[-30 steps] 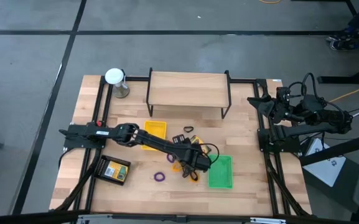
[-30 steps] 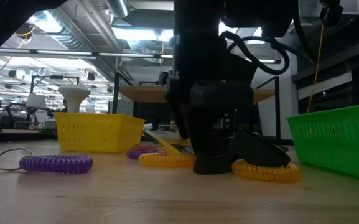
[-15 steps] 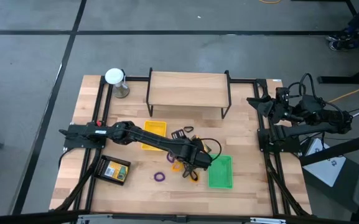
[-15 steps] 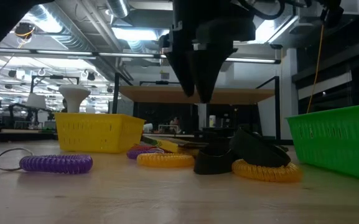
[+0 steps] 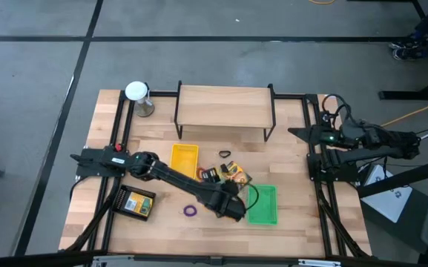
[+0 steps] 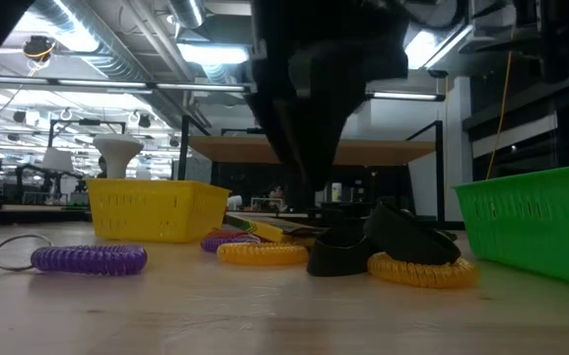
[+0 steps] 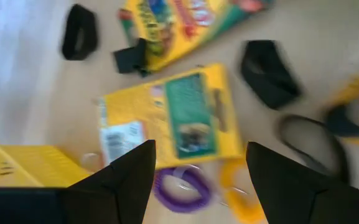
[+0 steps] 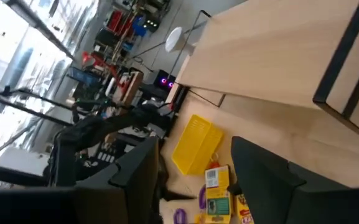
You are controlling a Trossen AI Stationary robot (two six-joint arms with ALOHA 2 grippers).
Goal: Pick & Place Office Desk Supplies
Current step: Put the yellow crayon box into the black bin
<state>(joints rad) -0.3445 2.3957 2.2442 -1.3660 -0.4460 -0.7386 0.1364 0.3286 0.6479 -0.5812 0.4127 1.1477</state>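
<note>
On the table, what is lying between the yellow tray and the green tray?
In the high view, between the yellow tray and the green tray lie two yellow printed boxes and small black clips. The left gripper hangs there too.

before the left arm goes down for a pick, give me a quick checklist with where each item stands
1. Left gripper open: ok.
2. Left gripper empty: ok.
3. Target under it: not ok, a crayon box, purple ring and orange ring lie close together.
4. Green tray free to receive: ok, beside the gripper.
5. Right gripper out of the way: ok, at the table's right edge.
6. Which item is meant: cannot tell.
</note>
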